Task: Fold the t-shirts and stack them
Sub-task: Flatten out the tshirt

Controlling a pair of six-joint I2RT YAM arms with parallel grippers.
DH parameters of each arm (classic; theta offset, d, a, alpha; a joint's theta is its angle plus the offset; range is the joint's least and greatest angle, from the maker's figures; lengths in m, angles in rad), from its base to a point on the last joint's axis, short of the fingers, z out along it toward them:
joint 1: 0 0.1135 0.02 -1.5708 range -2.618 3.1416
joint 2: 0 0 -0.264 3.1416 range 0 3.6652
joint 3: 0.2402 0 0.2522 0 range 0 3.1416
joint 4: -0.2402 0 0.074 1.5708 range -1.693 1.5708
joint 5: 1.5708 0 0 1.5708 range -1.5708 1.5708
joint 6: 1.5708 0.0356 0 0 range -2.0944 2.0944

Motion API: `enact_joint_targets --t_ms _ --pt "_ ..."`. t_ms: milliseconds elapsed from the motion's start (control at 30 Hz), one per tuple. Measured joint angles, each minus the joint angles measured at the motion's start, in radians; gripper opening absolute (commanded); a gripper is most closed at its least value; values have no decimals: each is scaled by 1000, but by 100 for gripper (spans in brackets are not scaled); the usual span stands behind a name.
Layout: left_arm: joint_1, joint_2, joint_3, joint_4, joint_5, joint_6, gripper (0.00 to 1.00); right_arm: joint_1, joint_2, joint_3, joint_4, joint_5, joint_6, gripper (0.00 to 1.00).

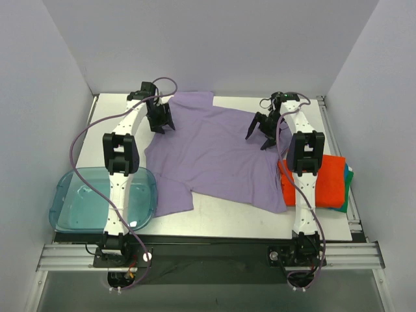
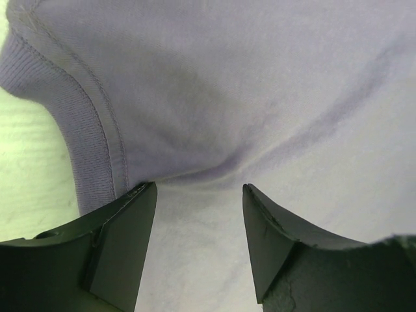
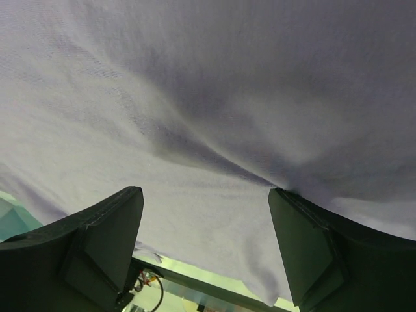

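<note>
White walls closed off three sides of the worktop (image 1: 247, 224), and most of its middle was covered by the lavender t-shirt (image 1: 214, 153), spread flat and unfolded with its collar toward the left edge. That was the shirt I judged to be in hand.

Both arms reached out over its far part. My left fingers (image 1: 166, 123) stood open beside the ribbed collar, tips down on the cloth, with a small pucker rising between them and nothing gripped. My right fingers (image 1: 257, 133) were spread wider over the far corner of the shirt's hem end, a soft ridge of cloth running toward one tip, and they too held nothing. I took this paired placing as a way to pinch two far points at once, so the far side could be drawn over evenly.

At the right edge, partly under my right arm, the orange-red t-shirt (image 1: 328, 182) lay folded on the green-teal t-shirt (image 1: 350, 174), which showed only as an edge; that looked like the stack to build on.

A translucent blue tray (image 1: 60, 188) sat at the near left, under my left arm. I could make out nothing lying in it.
</note>
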Motion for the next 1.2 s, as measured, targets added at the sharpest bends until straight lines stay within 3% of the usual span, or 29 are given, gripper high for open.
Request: enact_joint_targets --t_ms 467,900,1067,1200 --pt "-7 -4 -67 257 143 -13 67 -47 39 75 57 -64 10 81" --pt "-29 -347 -465 272 62 -69 67 44 -192 -252 145 -80 -79 81" --pt "-35 -359 -587 250 37 -75 67 92 -254 -369 149 -61 -89 81" --pt "-34 -331 -600 220 27 -73 67 110 -253 -408 147 -37 -88 81"
